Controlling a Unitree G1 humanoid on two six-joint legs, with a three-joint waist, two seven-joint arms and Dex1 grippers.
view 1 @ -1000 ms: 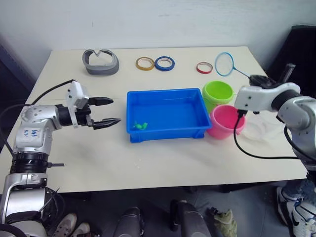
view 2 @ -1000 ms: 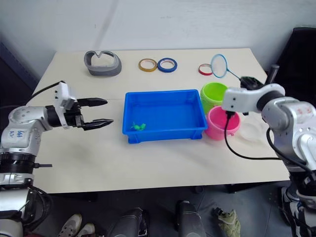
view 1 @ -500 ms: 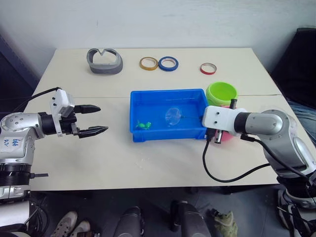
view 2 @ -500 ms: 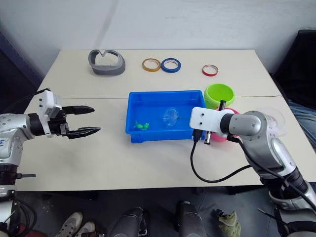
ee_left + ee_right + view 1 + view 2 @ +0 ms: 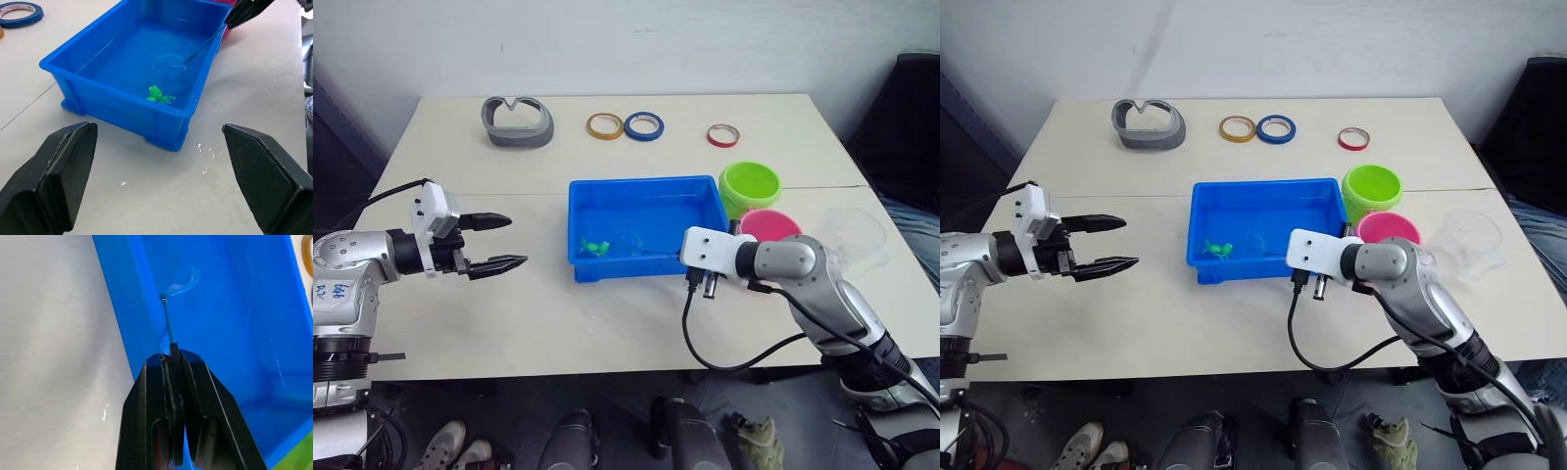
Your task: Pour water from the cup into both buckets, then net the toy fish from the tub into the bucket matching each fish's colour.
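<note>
The right gripper [image 5: 172, 363] pinches the net [image 5: 171, 78] handle at the tub's [image 5: 607, 266] lower-right rim, with the hoop dipped in mid-frame beside a green fish [image 5: 595, 247]. The left gripper [image 5: 503, 243], fingers spread, hovers over bare table [image 5: 558, 323] left of the tub. The green bucket [image 5: 750, 184], pink bucket [image 5: 767, 225] and clear cup [image 5: 854, 233] crowd the right; tape rings [image 5: 640, 125] line the upper edge.

Net [image 5: 168, 68] hoop faint under water in tub [image 5: 117, 105]; green fish [image 5: 159, 94] count unclear; pink bucket [image 5: 766, 224] partly behind right arm.
</note>
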